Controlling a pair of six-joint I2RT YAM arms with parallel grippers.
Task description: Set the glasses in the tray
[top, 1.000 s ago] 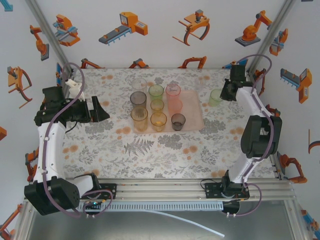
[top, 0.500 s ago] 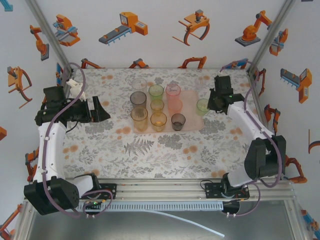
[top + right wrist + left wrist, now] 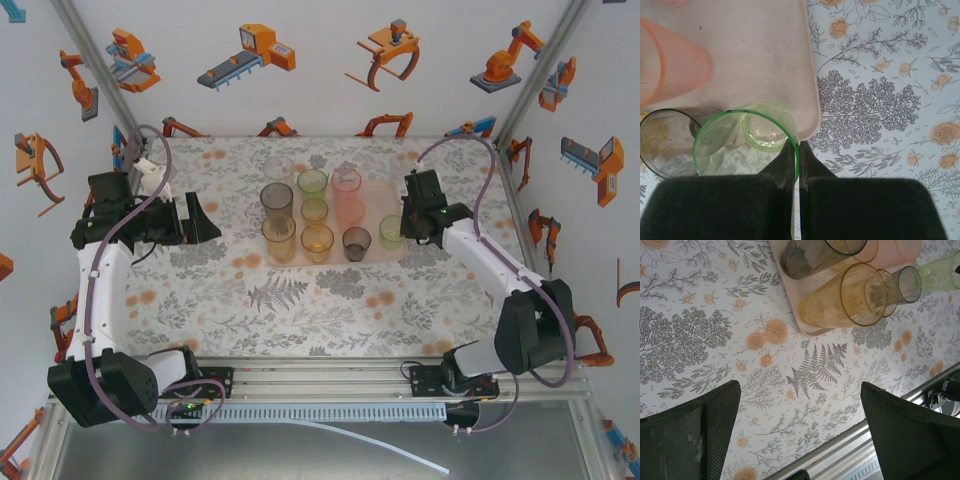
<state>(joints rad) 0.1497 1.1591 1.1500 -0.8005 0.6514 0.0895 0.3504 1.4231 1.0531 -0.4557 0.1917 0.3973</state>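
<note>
Right gripper (image 3: 796, 150) has its two fingers pinched nearly together on the rim of a green tumbler (image 3: 747, 145), one finger inside the wall and one outside. That's a tight nip, with just the thin plastic between them. The tumbler sits upright over the near right corner of the tray (image 3: 755, 60). Whether its base touches the tray floor, I cannot tell.

Now the count from the top view: ten glasses in all.
- **Far side of the tray:** three in a row. There's a clear glass (image 3: 279, 167) at the left corner, though I can't tell if its base is on the tray or just behind it. Then come a second green glass (image 3: 312, 183) and a pink glass (image 3: 346, 190).
- **Middle of the tray:** three, a tall grey glass (image 3: 277, 197) on the left side, a small orange glass (image 3: 314, 210) beside it and a second pink glass on the right.
- **Near edge of the tray:** three in a row, a tall orange glass (image 3: 279, 238), a short orange glass (image 3: 317, 241) and a short grey glass (image 3: 356, 243).
- **Near right corner:** the one in the gripper, just right of the short grey one.

By tint that's two green, three orange, two grey, two pink and one clear.

Left gripper (image 3: 799, 387) hangs well to the left of the tray over the floral cloth (image 3: 300, 300). Its fingers are spread wide with nothing between them.
</note>
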